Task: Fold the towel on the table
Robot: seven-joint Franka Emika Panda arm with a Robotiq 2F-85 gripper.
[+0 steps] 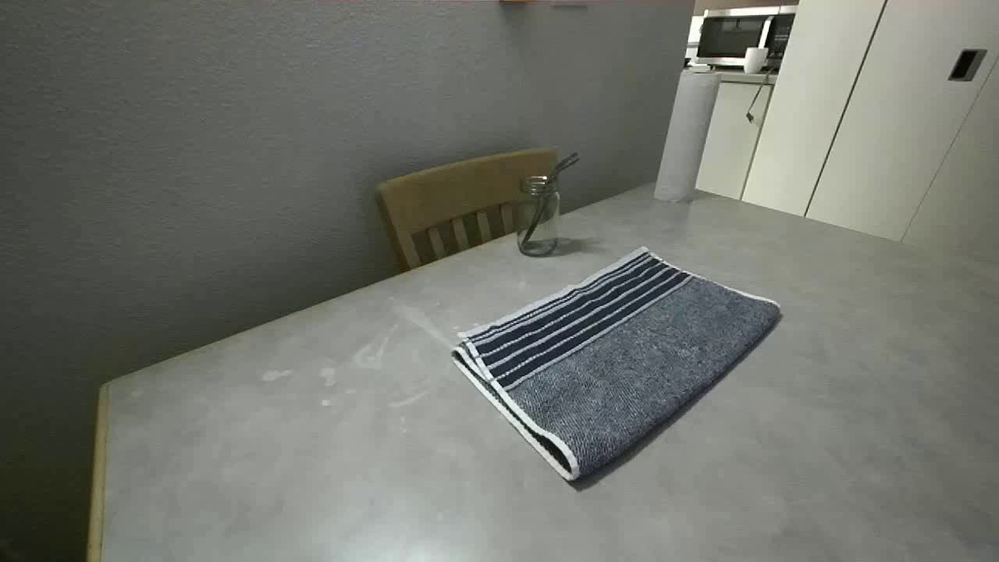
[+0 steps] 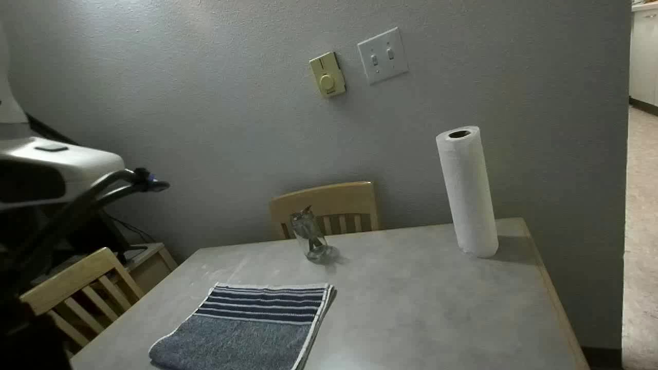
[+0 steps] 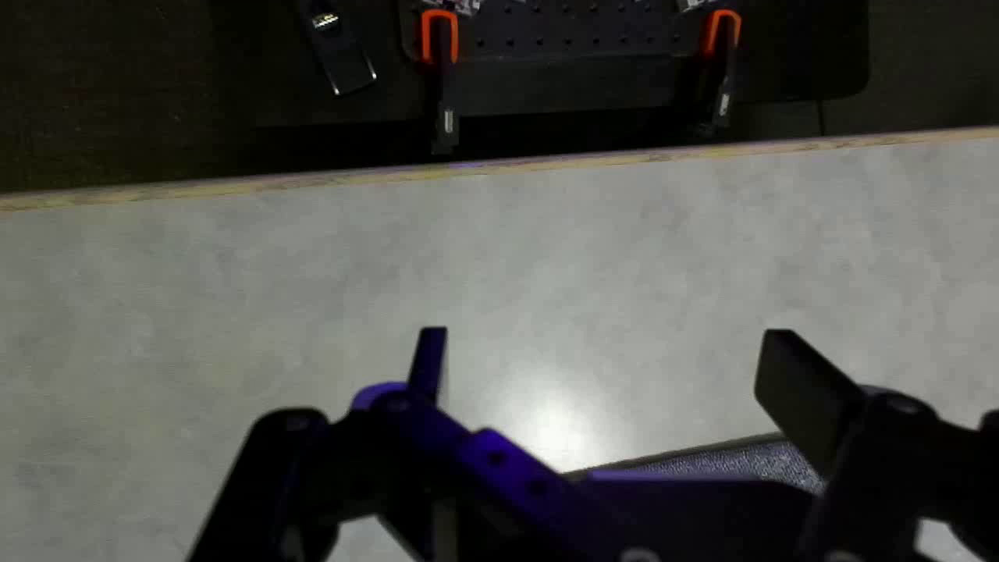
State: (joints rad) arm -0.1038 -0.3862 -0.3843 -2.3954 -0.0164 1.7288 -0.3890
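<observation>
Firstly, grey table filling lower frame in exterior view. Arm raised at left edge of exterior view, cut by frame. Towel lies folded over on table, right of centre in exterior view, striped end toward upper left. Gripper, at bottom of wrist view: jaws spread wide above table.

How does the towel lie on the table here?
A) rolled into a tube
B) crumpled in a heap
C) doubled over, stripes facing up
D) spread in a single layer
C, since in an exterior view the towel lies on the table with its white edging doubling back around a narrow gap, striped end on top.
</observation>
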